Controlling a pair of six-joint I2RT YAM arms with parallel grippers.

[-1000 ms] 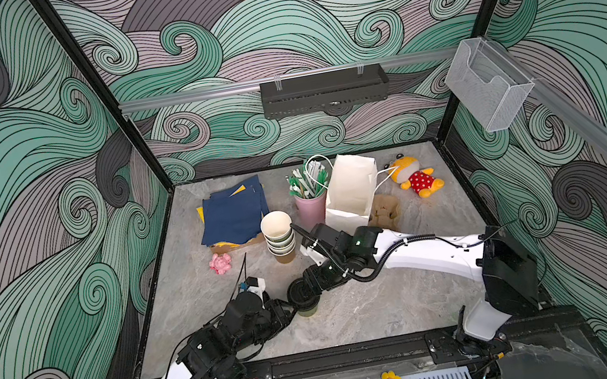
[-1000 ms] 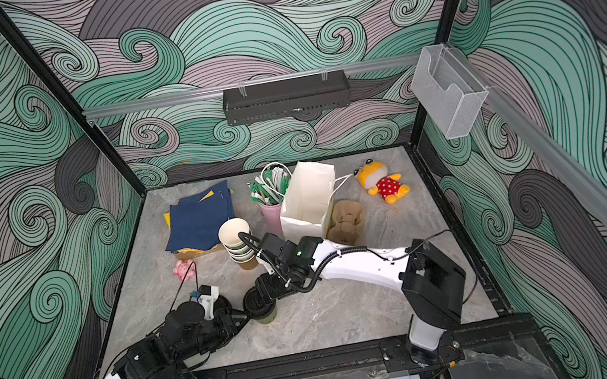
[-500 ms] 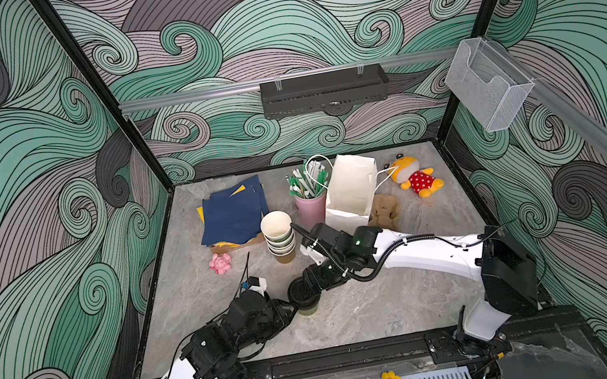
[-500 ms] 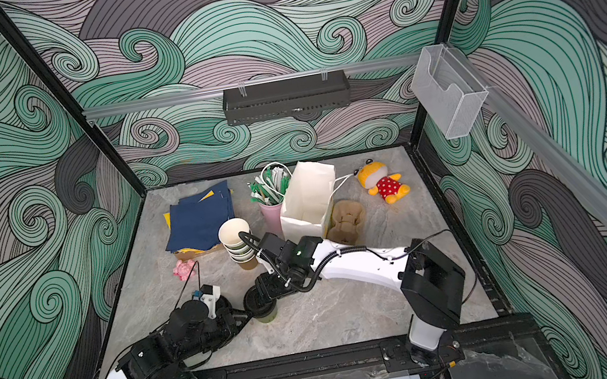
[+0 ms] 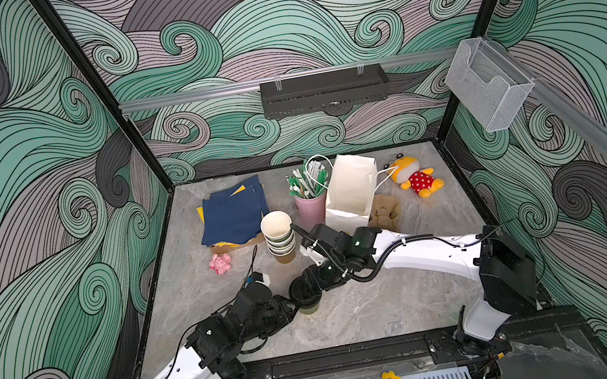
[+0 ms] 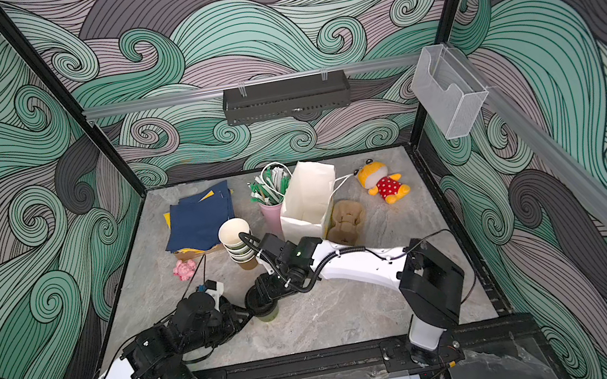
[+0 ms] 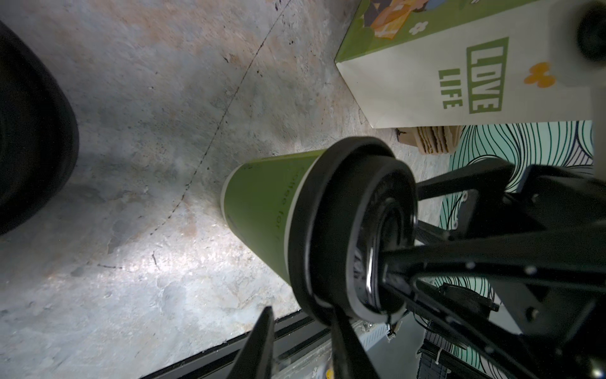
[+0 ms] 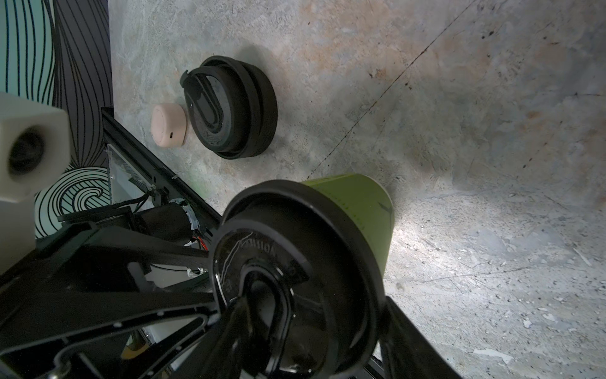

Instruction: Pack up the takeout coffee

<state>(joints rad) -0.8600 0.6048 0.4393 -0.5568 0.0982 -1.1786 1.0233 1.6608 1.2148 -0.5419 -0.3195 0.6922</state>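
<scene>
The olive-green paper cup [image 5: 311, 308] stands on the desk [image 5: 377, 308], near the middle of its front edge. The right gripper [image 5: 309, 283] has its jaws wide, clamped across the black sip lid [image 8: 311, 229]. The left gripper [image 5: 290, 305] has narrowed jaws at the rim, and I cannot tell whether they grip it. The lid probably seats best pressed straight down and evenly, with the cup kept from tipping.

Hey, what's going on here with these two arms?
Both arms meet at one green cup near the front of the table. Its black lid is on top; the right hand grips the lid, and the left hand is at the rim, its grip unclear. The white bag stands open behind; this cup is outside it.
</scene>
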